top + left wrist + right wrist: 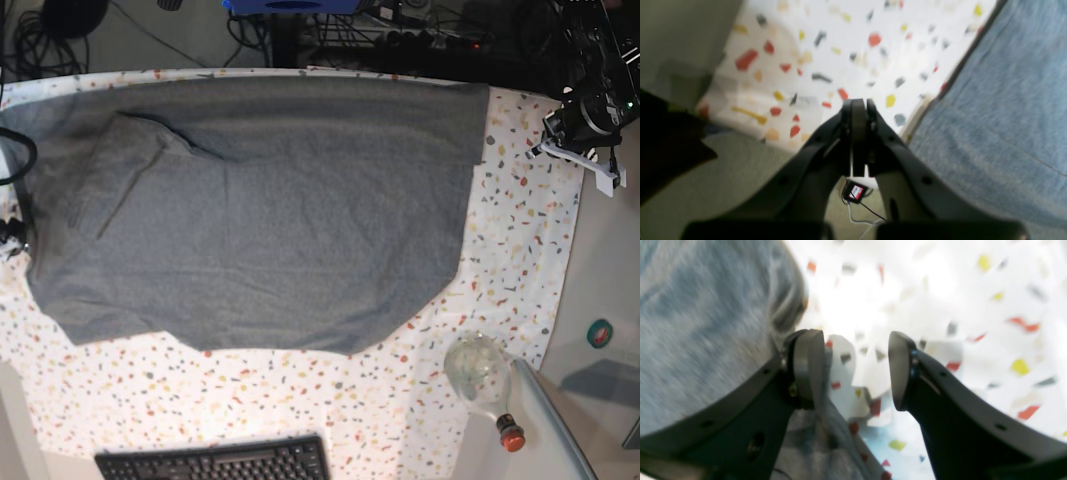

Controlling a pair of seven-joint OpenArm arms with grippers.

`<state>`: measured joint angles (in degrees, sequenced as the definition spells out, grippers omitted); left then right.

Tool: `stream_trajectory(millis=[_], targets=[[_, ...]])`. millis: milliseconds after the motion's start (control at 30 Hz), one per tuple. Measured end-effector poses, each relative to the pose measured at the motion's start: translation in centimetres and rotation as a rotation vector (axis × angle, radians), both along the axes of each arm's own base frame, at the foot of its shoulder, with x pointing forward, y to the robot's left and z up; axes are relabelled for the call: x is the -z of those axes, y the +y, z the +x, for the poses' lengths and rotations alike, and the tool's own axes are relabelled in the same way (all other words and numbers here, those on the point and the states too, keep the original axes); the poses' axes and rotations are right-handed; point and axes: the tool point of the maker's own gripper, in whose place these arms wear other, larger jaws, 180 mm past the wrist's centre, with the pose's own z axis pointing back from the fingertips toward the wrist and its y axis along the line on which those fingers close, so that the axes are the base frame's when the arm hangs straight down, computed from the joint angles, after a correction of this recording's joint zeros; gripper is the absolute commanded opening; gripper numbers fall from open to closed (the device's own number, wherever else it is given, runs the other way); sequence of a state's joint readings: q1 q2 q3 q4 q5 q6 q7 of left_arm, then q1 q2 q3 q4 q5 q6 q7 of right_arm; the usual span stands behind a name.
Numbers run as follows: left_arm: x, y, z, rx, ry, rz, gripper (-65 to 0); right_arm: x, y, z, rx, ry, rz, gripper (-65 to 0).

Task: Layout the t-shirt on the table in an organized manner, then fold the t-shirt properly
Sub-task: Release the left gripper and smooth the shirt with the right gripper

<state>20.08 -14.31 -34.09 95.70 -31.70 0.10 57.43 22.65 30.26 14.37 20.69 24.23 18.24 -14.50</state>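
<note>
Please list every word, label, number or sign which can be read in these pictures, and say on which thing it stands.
No text can be read in any view.
Small red and white tag hanging below the left gripper: markings too blurred to read.
Keyboard: key legends too small to read.
T-shirt: no print visible.
Table: only coloured flecks, no writing.

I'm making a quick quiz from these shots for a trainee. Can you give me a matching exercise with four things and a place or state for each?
Things:
1. t-shirt
2. left gripper
3. right gripper
4. keyboard

States or places:
A. jaws apart, at the shirt's edge
B. spread across the table
C. at the bottom edge of the base view
D. jaws closed, holding nothing

Pairs: 1-B, 2-D, 3-A, 4-C
</note>
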Motion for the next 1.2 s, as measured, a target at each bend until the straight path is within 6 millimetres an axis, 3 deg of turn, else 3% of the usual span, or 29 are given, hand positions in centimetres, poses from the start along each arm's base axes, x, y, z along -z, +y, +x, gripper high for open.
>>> stream_trajectory(millis=[133,267,533,700,867,1033,1100,1200], targets=[[0.1,0.0,0.0,-0.001,-0.002,-0.001,-65.0,-0.1,-0.9,-0.5,0.008,0.008,-0.018,-35.4],[0.2,0.1,-0.2,-0.004,0.004,0.000,-65.0,-2.5,-2.4,1.5,0.013,-0.056,-0.055,-35.7],[0.1,0.0,0.0,-0.003,-0.002,-0.001,-65.0,-4.0,-1.2,3.2,-0.043,-0.064,-0.057,-35.0],[0.1,0.1,0.0,-0.004,-0.002,-0.001,-65.0,-2.7,-0.6,2.7,-0.053,-0.035,-0.062,-34.7],[0.1,0.1,0.0,-0.003,-0.002,0.000,-65.0,0.0,1.1,1.5,-0.067,0.005,-0.081,-27.3],[0.1,0.1,-0.1,-0.003,0.002,0.001,-65.0,0.0,1.2,1.7,-0.060,-0.003,-0.076,-27.6],[0.1,0.1,-0.2,-0.003,0.004,0.000,-65.0,0.4,1.2,1.3,-0.052,0.012,-0.069,-34.7],[0.2,0.1,-0.2,-0.003,0.004,0.001,-65.0,0.8,1.0,0.6,-0.048,0.024,-0.069,-61.2]])
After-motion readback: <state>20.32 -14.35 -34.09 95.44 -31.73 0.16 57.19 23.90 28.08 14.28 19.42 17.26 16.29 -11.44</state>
